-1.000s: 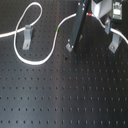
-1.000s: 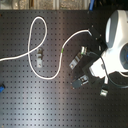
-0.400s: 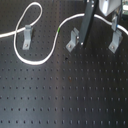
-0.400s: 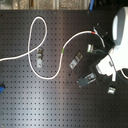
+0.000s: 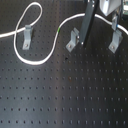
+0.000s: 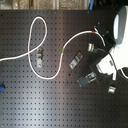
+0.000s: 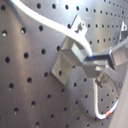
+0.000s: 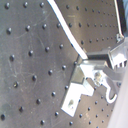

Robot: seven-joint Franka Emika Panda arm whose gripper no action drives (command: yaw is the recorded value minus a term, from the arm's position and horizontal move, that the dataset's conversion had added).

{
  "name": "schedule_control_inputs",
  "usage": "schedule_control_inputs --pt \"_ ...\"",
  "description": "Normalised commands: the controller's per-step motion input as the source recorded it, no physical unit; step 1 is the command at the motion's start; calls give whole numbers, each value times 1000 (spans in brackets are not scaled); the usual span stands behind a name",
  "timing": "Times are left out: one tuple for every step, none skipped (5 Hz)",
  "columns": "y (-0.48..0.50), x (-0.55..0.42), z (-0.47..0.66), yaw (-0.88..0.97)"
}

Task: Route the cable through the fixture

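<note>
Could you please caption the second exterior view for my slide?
White cable loops around the left bracket on a black pegboard; the gripper hovers at the far right.

The arm reaches in over the far right corner of the board, wrist angled downward. Its gripper (image 6: 91, 78) hangs low above the surface; finger spacing cannot be made out.
</note>
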Motion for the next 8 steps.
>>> schedule_control_inputs --pt "-41 -414 81 -29" --pt "0 0 26 0" --pt "72 46 359 17" --pt "175 197 501 140" --pt "129 452 392 414" --pt "14 377 375 540" --pt "-140 218 226 583" --pt "-228 64 125 583"
